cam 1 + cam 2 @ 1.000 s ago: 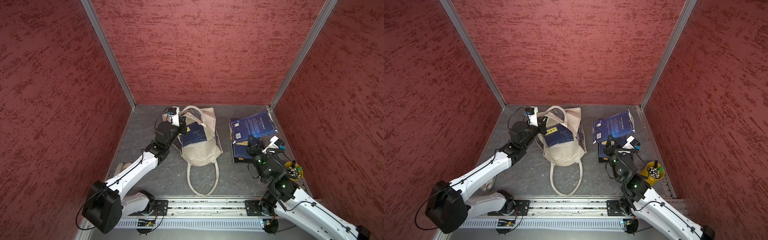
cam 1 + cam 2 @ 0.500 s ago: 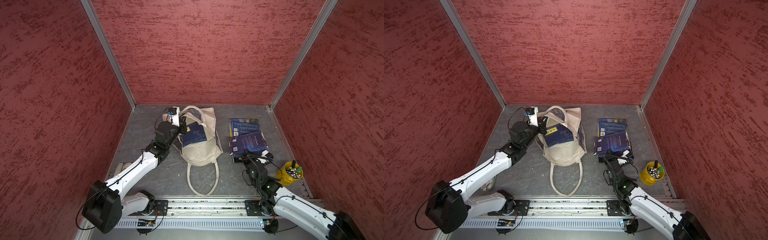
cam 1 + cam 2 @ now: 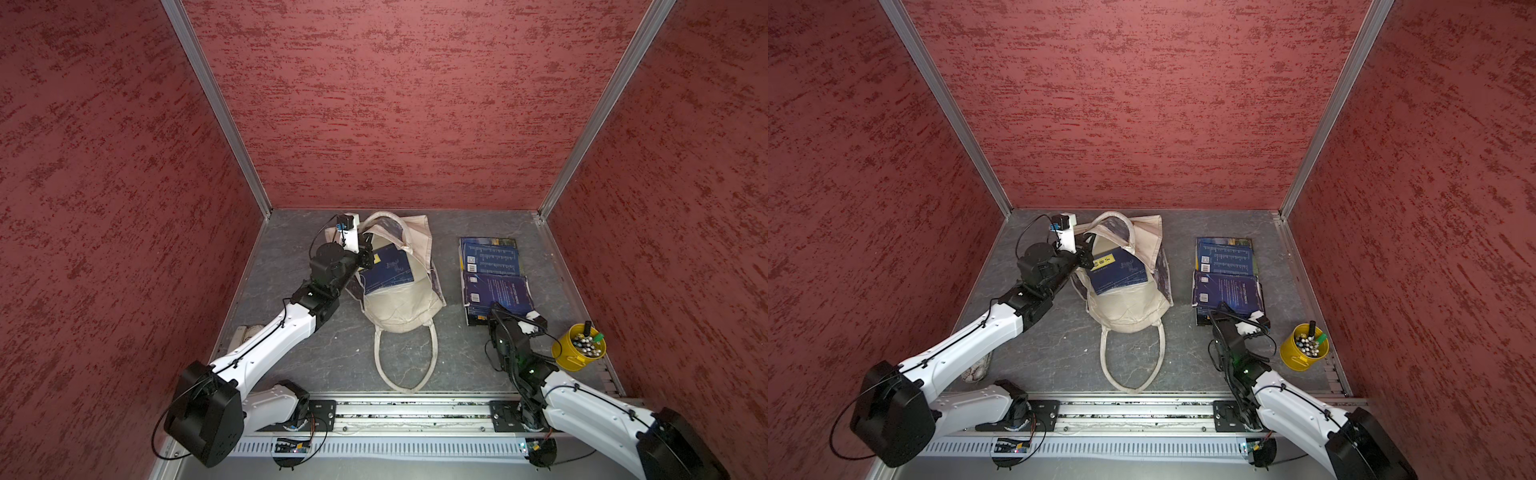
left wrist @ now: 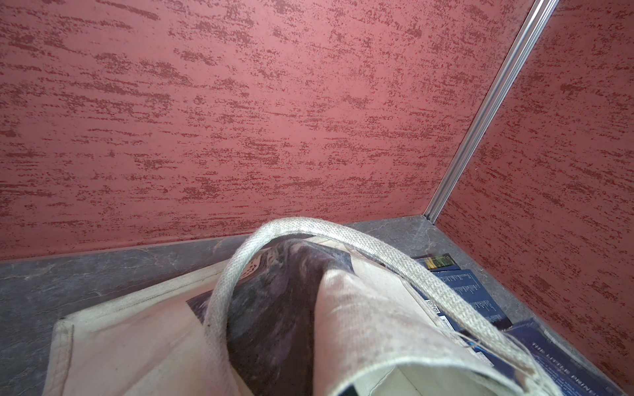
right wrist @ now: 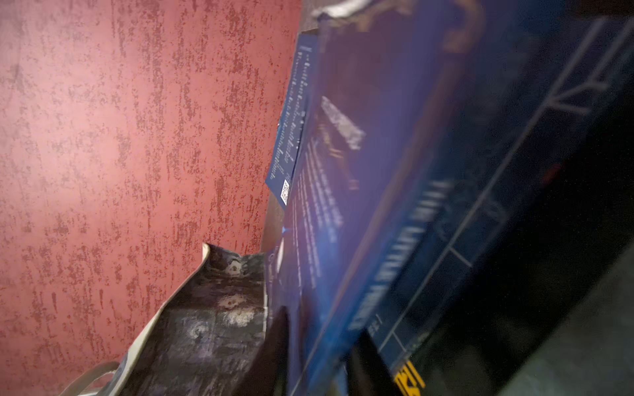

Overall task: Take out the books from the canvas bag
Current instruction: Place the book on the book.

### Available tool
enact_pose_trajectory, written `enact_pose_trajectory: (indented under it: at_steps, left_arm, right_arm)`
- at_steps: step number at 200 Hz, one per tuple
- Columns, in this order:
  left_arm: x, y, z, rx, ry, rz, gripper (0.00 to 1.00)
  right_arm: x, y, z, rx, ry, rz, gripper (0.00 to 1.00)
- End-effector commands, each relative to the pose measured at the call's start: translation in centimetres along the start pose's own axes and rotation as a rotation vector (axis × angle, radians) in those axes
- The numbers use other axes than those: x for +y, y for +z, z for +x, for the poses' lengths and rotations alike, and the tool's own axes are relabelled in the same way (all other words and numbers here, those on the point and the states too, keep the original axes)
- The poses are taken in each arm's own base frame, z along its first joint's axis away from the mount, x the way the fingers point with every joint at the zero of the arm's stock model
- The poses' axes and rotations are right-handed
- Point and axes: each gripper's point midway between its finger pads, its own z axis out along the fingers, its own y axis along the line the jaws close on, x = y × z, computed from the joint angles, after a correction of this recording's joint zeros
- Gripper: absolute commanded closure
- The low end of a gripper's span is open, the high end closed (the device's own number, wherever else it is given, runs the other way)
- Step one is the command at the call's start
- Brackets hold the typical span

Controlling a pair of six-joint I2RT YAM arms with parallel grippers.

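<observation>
Right of the canvas bag [image 3: 399, 307], right gripper [image 3: 496, 311]: hold on the books [image 3: 494, 286] unclear; retreat could drag the top one. Bag rim clamped by left gripper [image 3: 366, 253]; slip closes it.

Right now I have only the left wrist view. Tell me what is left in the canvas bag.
Observer: One navy book with a yellow label lies in the mouth of the canvas bag, partly covered by the cloth.
Operator: Give me the left gripper.
Observer: The left gripper is shut at the bag's rim beside that book, apparently pinching the canvas.
Operator: Now the right one.
Observer: The right gripper sits at the near edge of the stack of navy books.
</observation>
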Motion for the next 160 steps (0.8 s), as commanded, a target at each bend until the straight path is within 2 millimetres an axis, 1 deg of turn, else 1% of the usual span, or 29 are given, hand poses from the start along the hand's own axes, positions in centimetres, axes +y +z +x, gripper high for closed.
enact_pose_trajectory:
  at_steps: [1, 19, 25, 26, 27, 30, 47, 72, 85, 94, 100, 109, 126, 136, 145, 160]
  left_arm:
    - [-0.6, 0.1, -1.2, -0.023, 0.01, 0.021, 1.0]
    - [-0.7, 0.0, -1.2, -0.023, 0.011, 0.025, 1.0]
    - [-0.8, 0.0, -1.2, -0.023, 0.012, 0.026, 1.0]
    - [-0.7, 0.0, -1.2, -0.023, 0.012, 0.026, 1.0]
    - [-0.7, 0.0, -1.2, -0.023, 0.011, 0.025, 1.0]
    - [-0.8, 0.0, -1.2, -0.024, 0.011, 0.027, 1.0]
    - [-0.7, -0.1, -1.3, -0.026, 0.013, 0.027, 1.0]
    - [-0.8, -0.1, -1.4, -0.024, 0.008, 0.033, 1.0]
    - [-0.9, 0.0, -1.4, -0.026, 0.005, 0.034, 1.0]
    - [-1.0, 0.0, -1.4, -0.026, 0.001, 0.038, 1.0]
    - [-0.9, 0.0, -1.5, -0.027, 0.0, 0.039, 1.0]
    - [-1.0, 0.0, -1.5, -0.024, -0.002, 0.044, 1.0]
    - [-1.2, 0.0, -1.4, -0.021, -0.009, 0.055, 1.0]
    - [-1.3, 0.0, -1.4, -0.019, -0.009, 0.06, 1.0]
    - [-1.4, -0.1, -1.4, -0.018, -0.011, 0.066, 1.0]
    - [-1.7, -0.2, -1.3, -0.017, -0.012, 0.083, 1.0]
  right_arm:
    - [-0.3, -0.2, -0.2, 0.009, 0.027, 0.03, 0.44]
    - [-0.5, -0.6, -0.1, 0.04, 0.034, 0.05, 0.21]
    - [-0.3, -0.8, -0.1, 0.05, 0.041, 0.053, 0.12]
    - [-0.3, -0.8, -0.1, 0.052, 0.041, 0.055, 0.06]
    - [-0.3, -0.9, -0.1, 0.052, 0.043, 0.055, 0.04]
    - [-0.2, -1.0, -0.1, 0.059, 0.046, 0.056, 0.02]
    - [0.5, -1.8, -0.3, 0.077, 0.045, 0.062, 0.01]
    - [1.7, -3.3, -1.3, 0.082, 0.016, 0.087, 0.01]
    - [3.0, -3.9, -1.5, 0.099, 0.005, 0.056, 0.01]
    - [4.4, -4.3, -1.3, 0.122, -0.009, 0.004, 0.01]
    - [5.8, -4.4, -1.1, 0.141, -0.015, -0.056, 0.01]
    - [7.9, -4.6, 0.2, 0.208, -0.039, -0.154, 0.01]
    - [10.1, -4.5, 3.1, 0.323, -0.1, -0.222, 0.01]
    - [10.7, -4.2, 5.0, 0.376, -0.15, -0.212, 0.01]
    - [11.2, -4.4, 7.0, 0.414, -0.169, -0.227, 0.02]
    - [12.1, -5.4, 9.4, 0.422, -0.188, -0.27, 0.06]
